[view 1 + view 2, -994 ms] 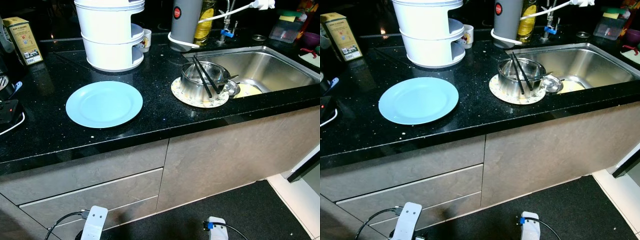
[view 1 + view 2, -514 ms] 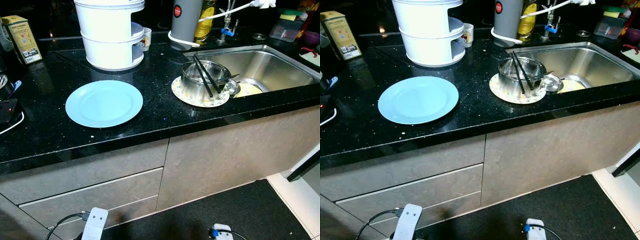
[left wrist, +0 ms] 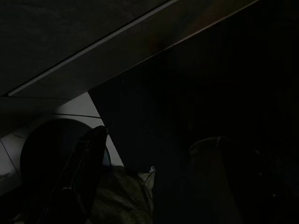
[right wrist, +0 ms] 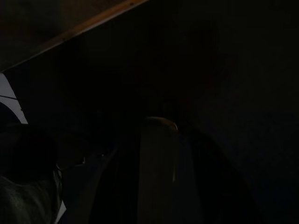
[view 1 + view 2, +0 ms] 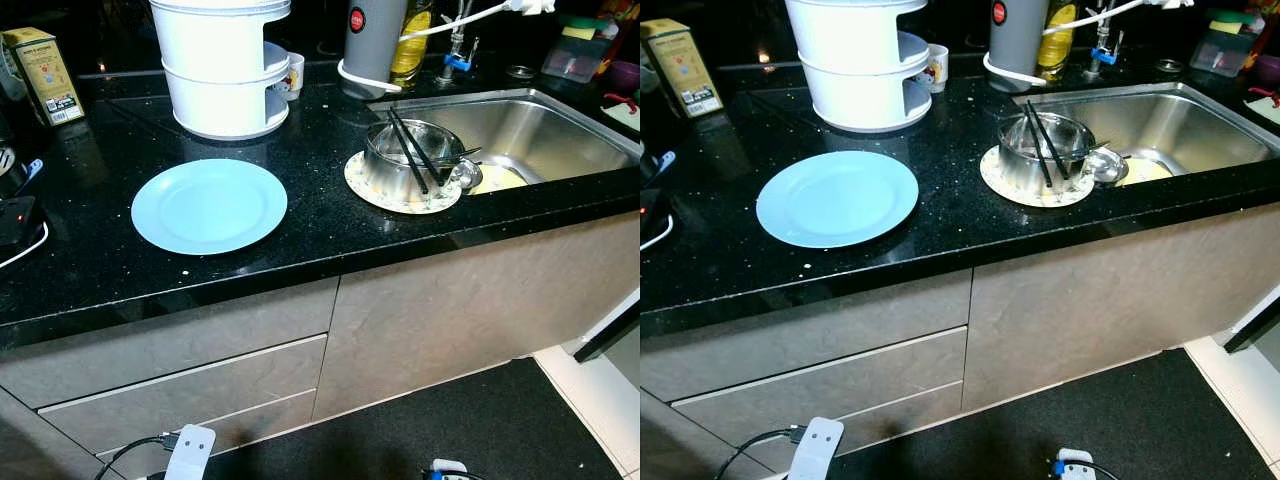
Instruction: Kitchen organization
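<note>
A black speckled countertop point(image 5: 940, 215) carries a light blue plate point(image 5: 837, 198). Well apart from it, beside a steel sink point(image 5: 1170, 125), a metal pot point(image 5: 1042, 155) holding black chopsticks point(image 5: 1043, 143) sits on a round mat point(image 5: 1037, 191). A white tiered container point(image 5: 862, 62) stands behind the plate.

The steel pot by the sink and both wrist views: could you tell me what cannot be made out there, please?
- Steel pot, eye views: its contents are hidden by its wall and the black chopsticks.
- White tiered container, eye views: top cut off by the frame edge.
- Left and right wrist views: too dark to show whether either gripper's fingers are open.
</note>
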Robot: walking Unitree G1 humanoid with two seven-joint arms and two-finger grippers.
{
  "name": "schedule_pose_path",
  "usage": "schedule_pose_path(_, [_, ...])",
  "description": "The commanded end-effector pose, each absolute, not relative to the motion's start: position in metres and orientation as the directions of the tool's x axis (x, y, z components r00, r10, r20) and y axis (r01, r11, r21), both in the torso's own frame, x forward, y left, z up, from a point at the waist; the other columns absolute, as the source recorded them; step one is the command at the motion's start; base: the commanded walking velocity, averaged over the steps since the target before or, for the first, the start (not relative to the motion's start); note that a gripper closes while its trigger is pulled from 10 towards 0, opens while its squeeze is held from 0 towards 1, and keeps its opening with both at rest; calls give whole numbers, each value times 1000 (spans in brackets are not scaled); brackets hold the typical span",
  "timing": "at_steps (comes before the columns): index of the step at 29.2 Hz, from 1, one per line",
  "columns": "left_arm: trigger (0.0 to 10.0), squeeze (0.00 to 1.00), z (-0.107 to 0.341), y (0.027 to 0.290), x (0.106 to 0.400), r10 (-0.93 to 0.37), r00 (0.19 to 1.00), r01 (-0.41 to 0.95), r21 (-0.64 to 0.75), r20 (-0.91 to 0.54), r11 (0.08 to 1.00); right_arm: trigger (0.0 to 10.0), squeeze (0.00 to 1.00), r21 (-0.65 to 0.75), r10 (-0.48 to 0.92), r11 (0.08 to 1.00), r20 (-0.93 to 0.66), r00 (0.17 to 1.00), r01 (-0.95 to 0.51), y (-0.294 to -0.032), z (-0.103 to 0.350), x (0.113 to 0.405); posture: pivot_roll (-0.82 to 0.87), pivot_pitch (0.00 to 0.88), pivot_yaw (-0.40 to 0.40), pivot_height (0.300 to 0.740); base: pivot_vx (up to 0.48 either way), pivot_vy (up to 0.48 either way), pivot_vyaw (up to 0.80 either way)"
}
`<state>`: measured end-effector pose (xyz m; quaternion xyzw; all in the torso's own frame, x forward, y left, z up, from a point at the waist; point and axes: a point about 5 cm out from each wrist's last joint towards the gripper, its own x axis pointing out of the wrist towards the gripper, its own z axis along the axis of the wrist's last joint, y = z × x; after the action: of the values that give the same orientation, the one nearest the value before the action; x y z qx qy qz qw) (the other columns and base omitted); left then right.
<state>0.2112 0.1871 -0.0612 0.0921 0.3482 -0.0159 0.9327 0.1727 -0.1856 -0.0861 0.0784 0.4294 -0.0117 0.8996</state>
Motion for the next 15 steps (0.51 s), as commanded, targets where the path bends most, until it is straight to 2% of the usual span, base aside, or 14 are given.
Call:
schedule_pose_path(1, [10000,0,-70,185,199,36,719,95,149,-694,984,10000,0,119,43,989,-803,594,89,-185,-91,162,0,179,-46,740,0,0,0])
schedule_pose_path(15, [10000,0,-75,185,187,29,711,118,160,-703,980,10000,0,115,48,990,-821,569,82,-182,-96,151,10,108,-40,740,0,0,0])
